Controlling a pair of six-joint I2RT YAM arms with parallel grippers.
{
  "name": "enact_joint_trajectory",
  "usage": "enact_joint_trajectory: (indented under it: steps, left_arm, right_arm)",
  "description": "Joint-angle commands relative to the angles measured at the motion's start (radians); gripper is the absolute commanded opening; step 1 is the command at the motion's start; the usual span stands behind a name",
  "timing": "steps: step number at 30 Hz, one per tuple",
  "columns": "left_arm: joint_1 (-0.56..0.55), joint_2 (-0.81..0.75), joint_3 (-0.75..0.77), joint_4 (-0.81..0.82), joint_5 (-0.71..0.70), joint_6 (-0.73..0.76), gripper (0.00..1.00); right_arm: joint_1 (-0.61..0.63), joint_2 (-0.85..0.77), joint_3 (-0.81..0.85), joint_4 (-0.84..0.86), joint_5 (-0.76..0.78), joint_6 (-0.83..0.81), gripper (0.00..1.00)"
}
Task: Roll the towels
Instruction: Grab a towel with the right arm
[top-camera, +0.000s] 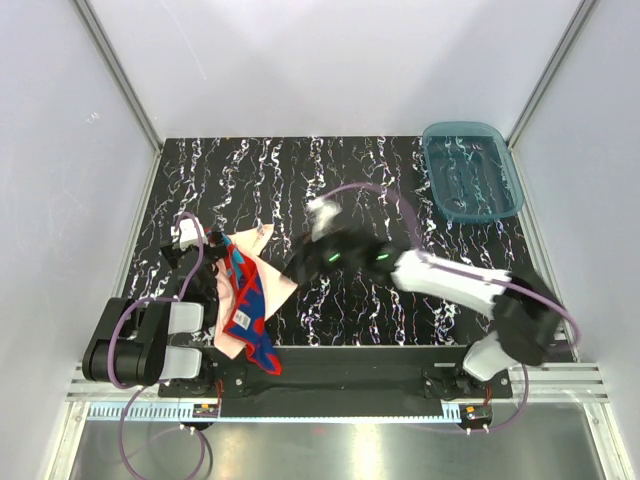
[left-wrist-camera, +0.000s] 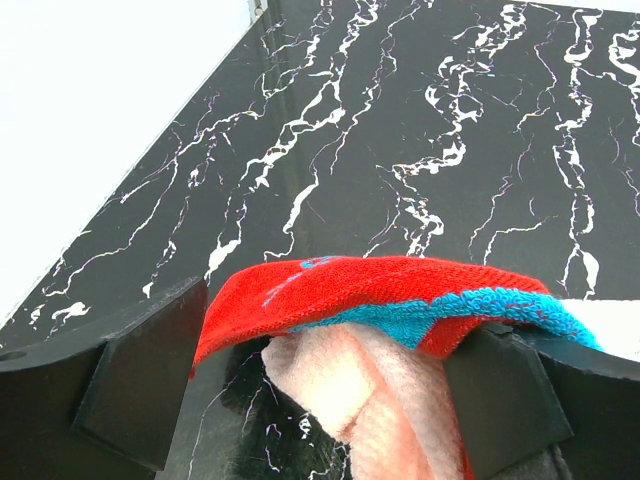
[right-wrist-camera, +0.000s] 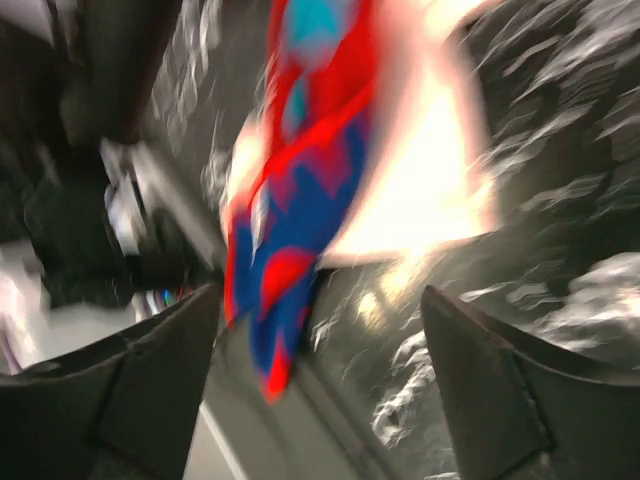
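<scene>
The two towels lie in a loose heap at the table's front left. The blue towel (top-camera: 247, 300) with red pattern lies on the pale peach towel (top-camera: 264, 262), and its end hangs past the table's front edge. My left gripper (top-camera: 212, 270) is at the heap's left side. In the left wrist view the blue towel's red edge (left-wrist-camera: 370, 290) drapes across my open left gripper (left-wrist-camera: 325, 390), with the peach towel (left-wrist-camera: 390, 400) bunched between the fingers. My right gripper (top-camera: 298, 266) reaches toward the heap from the right. It is open (right-wrist-camera: 320, 390) with nothing between its fingers; the blurred blue towel (right-wrist-camera: 300, 210) and peach towel (right-wrist-camera: 430, 170) lie ahead.
A translucent blue plastic tray (top-camera: 475, 175) sits at the back right corner of the black marbled table (top-camera: 330, 180). White walls enclose the table on three sides. The arms' mounting rail (top-camera: 330, 375) runs along the front edge.
</scene>
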Motion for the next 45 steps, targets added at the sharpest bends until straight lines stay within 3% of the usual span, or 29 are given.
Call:
enact_joint_trajectory:
  steps: [1,3,10,17,25,27,28,30,33,34,36,41,45]
  left_arm:
    - [0.007,0.003,0.029,0.071,0.017,-0.017,0.99]
    - [0.007,0.005,0.029,0.071,0.017,-0.015,0.99]
    - [0.007,0.005,0.029,0.070,0.017,-0.015,0.99]
    - [0.007,0.005,0.027,0.071,0.017,-0.015,0.99]
    - [0.007,0.005,0.029,0.071,0.017,-0.017,0.99]
    - [0.007,0.005,0.029,0.070,0.017,-0.017,0.99]
    - [0.007,0.002,0.029,0.071,0.017,-0.017,0.99]
    - [0.007,0.002,0.029,0.071,0.017,-0.015,0.99]
    - [0.007,0.002,0.029,0.071,0.017,-0.015,0.99]
    - [0.007,0.002,0.029,0.071,0.017,-0.017,0.99]
    - [0.007,0.002,0.027,0.071,0.017,-0.015,0.99]
    - [0.007,0.002,0.026,0.071,0.017,-0.015,0.99]
    - [0.007,-0.012,0.044,0.050,-0.049,-0.043,0.99]
  right_arm:
    - [0.221,0.099,0.281,-0.338,0.173,-0.099,0.86]
    - [0.286,0.188,0.338,-0.392,0.280,-0.141,0.85]
    - [0.485,0.348,0.483,-0.480,0.426,-0.190,0.82]
    - [0.574,0.493,0.586,-0.514,0.432,-0.277,0.81]
    - [0.607,0.598,0.641,-0.517,0.426,-0.234,0.72]
    - [0.607,0.616,0.655,-0.518,0.455,-0.227,0.67]
    - [0.607,0.621,0.658,-0.520,0.473,-0.218,0.57]
    - [0.607,0.633,0.667,-0.528,0.532,-0.213,0.49]
    - [0.607,0.629,0.665,-0.531,0.604,-0.204,0.28]
    - [0.607,0.624,0.662,-0.532,0.619,-0.199,0.12]
    - [0.607,0.601,0.644,-0.526,0.664,-0.196,0.00]
    - [0.591,0.538,0.607,-0.550,0.737,-0.178,0.00]
    - [0.468,0.420,0.471,-0.566,0.722,-0.119,0.00]
